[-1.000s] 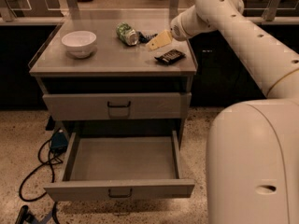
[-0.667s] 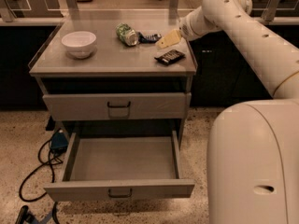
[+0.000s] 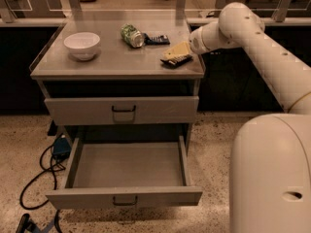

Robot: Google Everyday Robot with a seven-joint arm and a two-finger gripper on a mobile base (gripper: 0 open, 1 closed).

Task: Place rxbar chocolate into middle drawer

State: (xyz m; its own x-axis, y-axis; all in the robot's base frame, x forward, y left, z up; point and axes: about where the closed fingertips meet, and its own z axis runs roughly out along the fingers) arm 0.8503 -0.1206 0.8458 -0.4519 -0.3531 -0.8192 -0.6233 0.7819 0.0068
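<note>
The rxbar chocolate (image 3: 177, 61), a flat dark-wrapped bar, lies near the right front corner of the cabinet top (image 3: 116, 62). My gripper (image 3: 177, 50) hangs directly over the bar, touching or nearly touching its top, with the white arm reaching in from the right. The middle drawer (image 3: 124, 197) is the open one. It is pulled fully out below, and its grey inside holds nothing.
A white bowl (image 3: 81, 44) stands at the top's left. A crushed green can (image 3: 131, 35) and a dark blue wrapped bar (image 3: 156, 39) lie at the back middle. The drawer front above (image 3: 121, 110) is closed. Black cables (image 3: 41, 176) trail on the floor at left. My white base (image 3: 272, 174) fills the right foreground.
My gripper has swung right from beside the can and come down over the rxbar chocolate. The bar and the drawers have not moved.
</note>
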